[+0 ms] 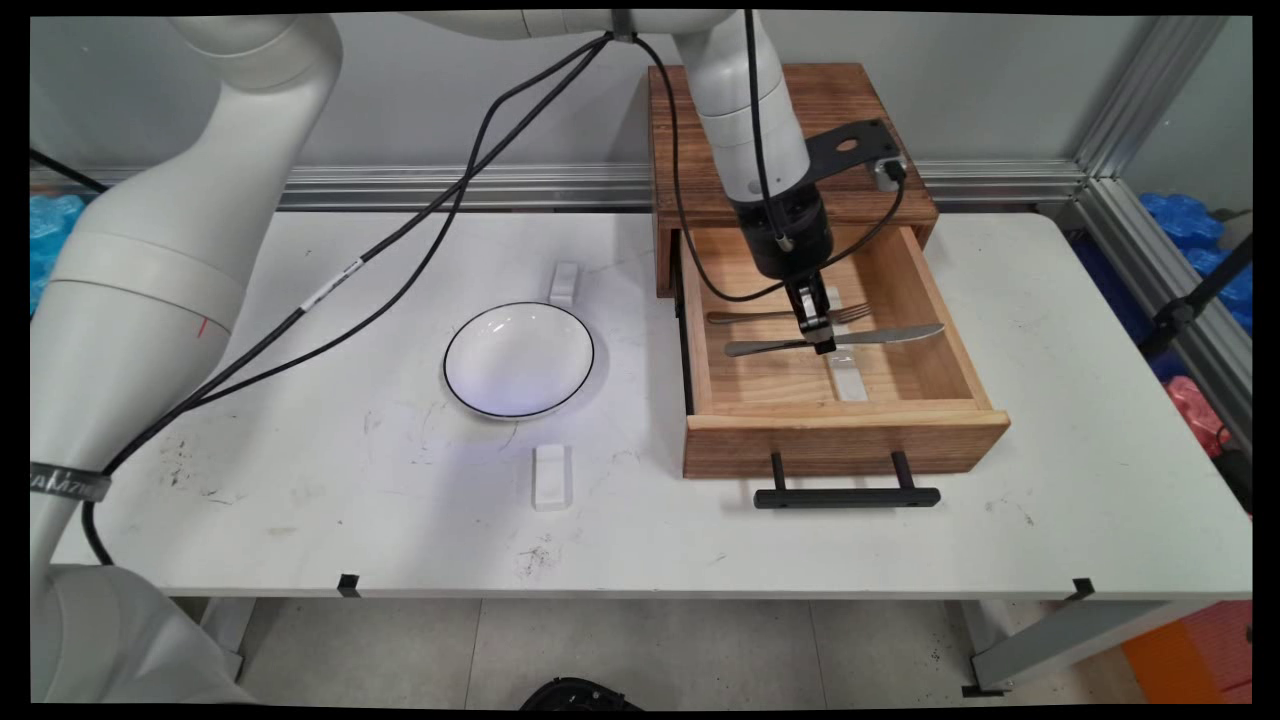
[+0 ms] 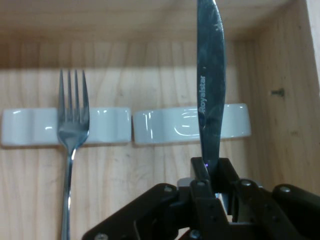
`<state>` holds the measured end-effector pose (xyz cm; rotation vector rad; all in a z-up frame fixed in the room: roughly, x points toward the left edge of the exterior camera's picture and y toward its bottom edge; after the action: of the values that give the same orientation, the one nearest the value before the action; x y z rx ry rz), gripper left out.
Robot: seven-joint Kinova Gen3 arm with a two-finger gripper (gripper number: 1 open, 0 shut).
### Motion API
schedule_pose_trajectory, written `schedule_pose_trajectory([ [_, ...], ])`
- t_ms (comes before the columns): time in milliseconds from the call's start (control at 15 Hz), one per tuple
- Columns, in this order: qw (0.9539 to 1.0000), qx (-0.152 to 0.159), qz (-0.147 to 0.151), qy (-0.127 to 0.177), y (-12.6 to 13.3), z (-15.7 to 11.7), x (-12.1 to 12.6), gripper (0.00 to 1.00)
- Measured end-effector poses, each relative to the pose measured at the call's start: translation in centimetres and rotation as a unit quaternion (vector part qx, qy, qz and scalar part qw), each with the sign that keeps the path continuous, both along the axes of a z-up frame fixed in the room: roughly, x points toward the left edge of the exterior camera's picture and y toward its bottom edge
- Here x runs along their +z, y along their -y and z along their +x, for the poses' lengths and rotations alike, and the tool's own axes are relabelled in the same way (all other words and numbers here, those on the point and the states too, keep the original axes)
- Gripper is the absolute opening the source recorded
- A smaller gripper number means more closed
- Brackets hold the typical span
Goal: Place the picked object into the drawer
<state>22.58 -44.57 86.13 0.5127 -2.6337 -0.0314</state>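
From the main view, the white arm reaches down into an open wooden drawer that stands on the right half of the white worktop. The black gripper sits low inside the drawer, its fingers closed on a table knife at the junction of blade and handle. The knife lies crosswise in the drawer, blade toward the right wall. A fork lies just behind it, parallel, tines also to the right. A white cutlery rest shows on the drawer floor in front of the knife. The drawer's black bar handle faces the near edge. To the left, well apart from the drawer, a white bowl with a dark rim sits between two small white rests.

From the hand view, the fingers grip the knife, its blade running up the picture across one white rest. The fork lies beside it over a second rest, apart from the knife.
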Motion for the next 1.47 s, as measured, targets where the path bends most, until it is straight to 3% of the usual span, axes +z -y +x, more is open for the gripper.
schedule_pose_trajectory([
  [1467,0.9992,0.035,0.02,-0.004,-1.9,0.7,-0.8,0.0],
])
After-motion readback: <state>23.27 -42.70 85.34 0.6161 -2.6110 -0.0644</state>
